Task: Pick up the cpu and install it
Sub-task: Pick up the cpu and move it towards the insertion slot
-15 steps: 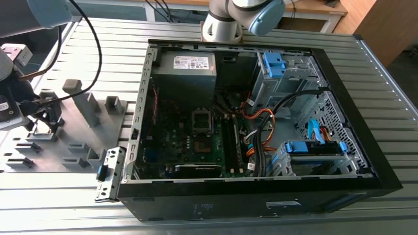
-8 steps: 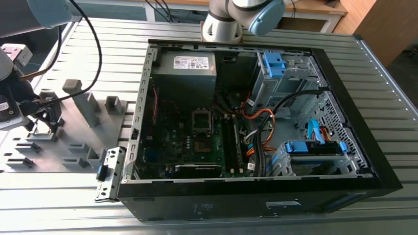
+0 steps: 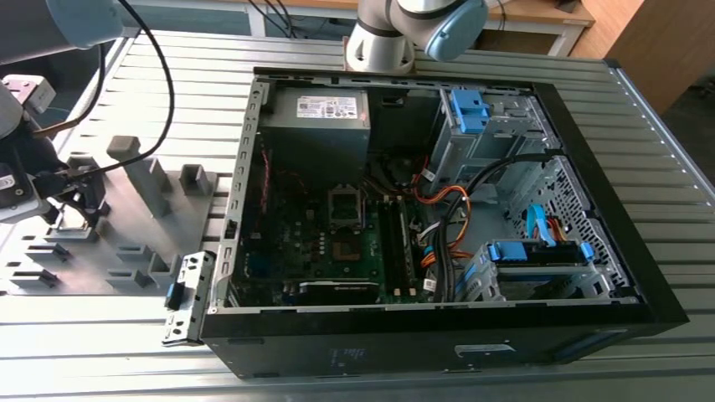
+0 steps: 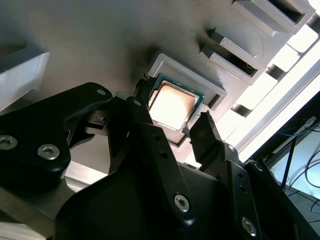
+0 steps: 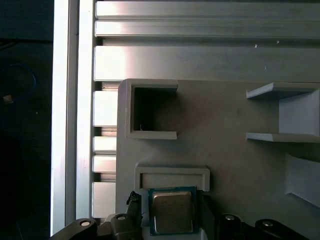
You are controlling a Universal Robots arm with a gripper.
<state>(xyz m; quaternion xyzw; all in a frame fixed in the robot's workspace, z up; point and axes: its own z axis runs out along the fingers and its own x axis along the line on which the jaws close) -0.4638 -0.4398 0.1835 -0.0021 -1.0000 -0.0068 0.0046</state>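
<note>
- Down low at the exterior view's far left: gripper, over the grey fixture, well apart from the open case in mid-frame.
- In both wrist views, cpu lying flat in a shallow framed pocket on that fixture, silver face up, green edge showing.
- Gripper spread narrowly, one black finger on each side of the cpu, fingers straddling it.
- In the first wrist view, a slim gap between one fingertip and the cpu's edge, the other just beside it. Not clamped.
- Cpu seated in the pocket, not lifted.
- Inside the case, motherboard exposed, with orange and blue cables to the exterior view's right of it.
- Underneath everything, a slatted metal table.
</note>
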